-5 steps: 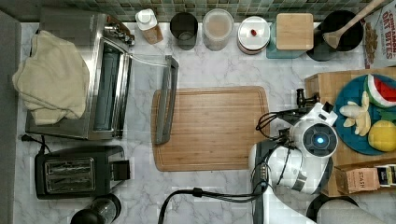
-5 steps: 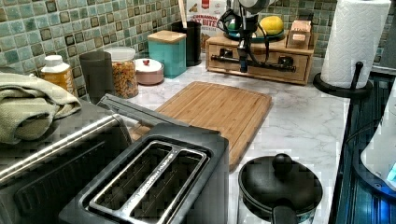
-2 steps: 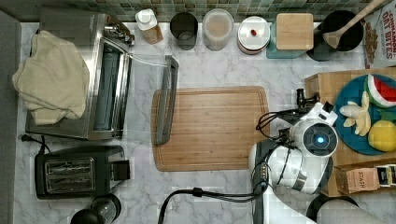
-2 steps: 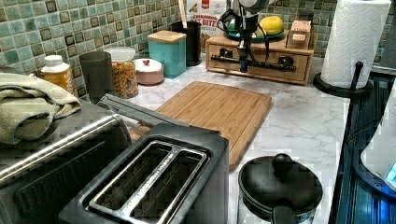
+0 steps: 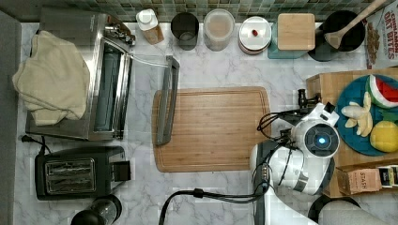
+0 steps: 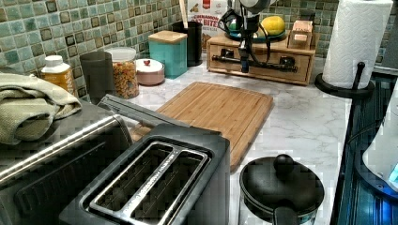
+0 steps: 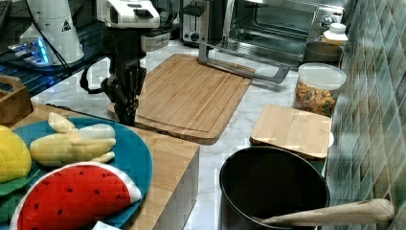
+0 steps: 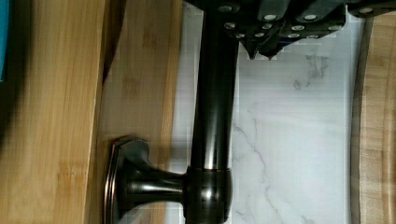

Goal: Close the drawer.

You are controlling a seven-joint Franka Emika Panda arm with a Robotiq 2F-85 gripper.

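The drawer [image 6: 263, 64] is in the wooden box under the blue fruit plate [image 5: 361, 117]. Its light wooden front [image 8: 140, 93] lies close under the box's thick top, with a thin dark gap between them. The long dark bar handle [image 8: 212, 121] runs across the front on a round post [image 8: 140, 184]. My gripper [image 8: 261, 49] points down with its fingers shut and empty, right beside the bar on the counter side. It hangs in front of the handle [image 6: 277, 66] in the left view, where the gripper [image 6: 244, 65] hides part of the bar. The right view has the gripper [image 7: 125, 115] at the box's edge.
A wooden cutting board [image 5: 211, 129] lies just beside the gripper on the marble counter. The toaster oven door [image 5: 166, 105] hangs open over its far edge. Jars and a black pot [image 5: 340, 33] line the tiled wall. A paper towel roll [image 6: 359, 42] stands next to the box.
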